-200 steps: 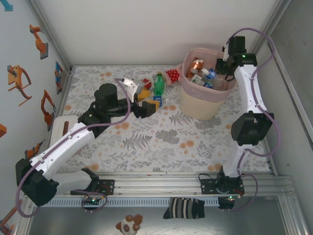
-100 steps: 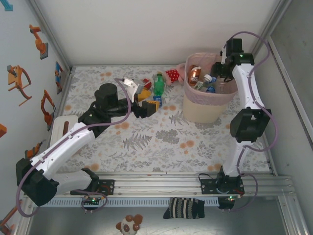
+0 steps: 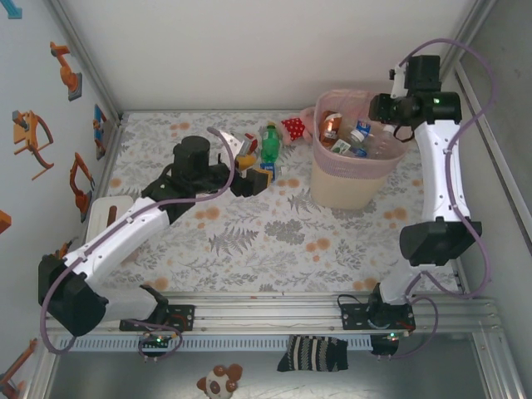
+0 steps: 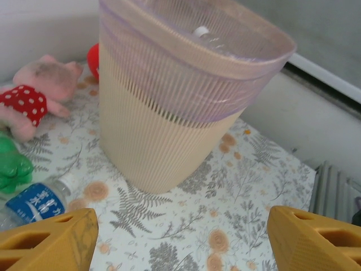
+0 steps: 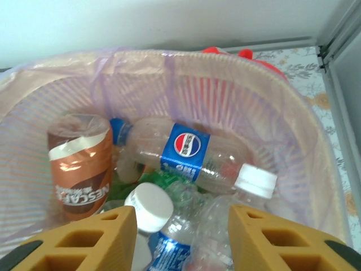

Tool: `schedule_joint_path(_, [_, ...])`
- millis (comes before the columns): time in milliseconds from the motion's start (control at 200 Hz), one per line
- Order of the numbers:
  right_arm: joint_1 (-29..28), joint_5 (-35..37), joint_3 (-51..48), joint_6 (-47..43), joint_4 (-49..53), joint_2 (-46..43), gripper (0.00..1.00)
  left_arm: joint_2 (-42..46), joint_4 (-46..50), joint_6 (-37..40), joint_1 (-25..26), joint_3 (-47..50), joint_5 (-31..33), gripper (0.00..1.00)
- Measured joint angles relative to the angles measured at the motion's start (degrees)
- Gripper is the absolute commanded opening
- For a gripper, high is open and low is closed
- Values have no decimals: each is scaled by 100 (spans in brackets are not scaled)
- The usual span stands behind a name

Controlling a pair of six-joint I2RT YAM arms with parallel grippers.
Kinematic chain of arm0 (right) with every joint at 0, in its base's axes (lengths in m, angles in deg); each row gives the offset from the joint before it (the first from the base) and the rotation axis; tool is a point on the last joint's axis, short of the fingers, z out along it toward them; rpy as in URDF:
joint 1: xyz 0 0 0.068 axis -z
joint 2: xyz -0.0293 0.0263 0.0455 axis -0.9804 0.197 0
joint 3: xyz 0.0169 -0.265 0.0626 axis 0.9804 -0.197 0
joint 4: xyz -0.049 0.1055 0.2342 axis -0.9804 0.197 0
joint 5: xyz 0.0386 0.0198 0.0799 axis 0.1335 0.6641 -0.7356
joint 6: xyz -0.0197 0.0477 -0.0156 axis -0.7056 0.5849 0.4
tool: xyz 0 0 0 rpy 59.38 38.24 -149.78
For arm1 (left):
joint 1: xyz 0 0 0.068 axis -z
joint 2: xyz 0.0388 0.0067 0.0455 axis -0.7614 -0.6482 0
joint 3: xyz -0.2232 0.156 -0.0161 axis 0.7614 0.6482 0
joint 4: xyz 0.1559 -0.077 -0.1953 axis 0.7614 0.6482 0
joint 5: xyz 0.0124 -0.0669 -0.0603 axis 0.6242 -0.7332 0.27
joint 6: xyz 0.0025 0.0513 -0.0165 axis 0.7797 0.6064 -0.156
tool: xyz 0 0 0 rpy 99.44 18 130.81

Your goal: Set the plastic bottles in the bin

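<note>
**A:** Why's the R gripper (image 3: 386,108) up there?
**B:** You've got it over the bin (image 3: 339,181), fingers spread, nothing between them. The plastic bottles (image 5: 169,186) are piled right below them, Pepsi bottle (image 5: 192,153) on top. Reads as a drop spot.
**A:** And the L gripper (image 3: 252,181)?
**B:** High up, fingers wide apart, empty. Bin's straight ahead of them, and a blue-label bottle (image 4: 36,204) lies just beyond one fingertip, prob. your next pick.
**A:** Surface, room?
**B:** Flat fern-print cloth (image 3: 274,241), white walls (image 3: 249,50), alu rail (image 3: 274,303) at the near edge.
</note>
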Motion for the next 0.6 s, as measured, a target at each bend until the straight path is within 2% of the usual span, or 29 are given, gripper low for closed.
schedule_joint_path(310, [-162,-254,-951,138,9,-614,43,-824,1058,426,-153,-614,448,76])
schedule_joint_path(601, [-164,-304,-1110,162,-22,-1311,43,-2164,2024,1119,-463,-1523,752,77])
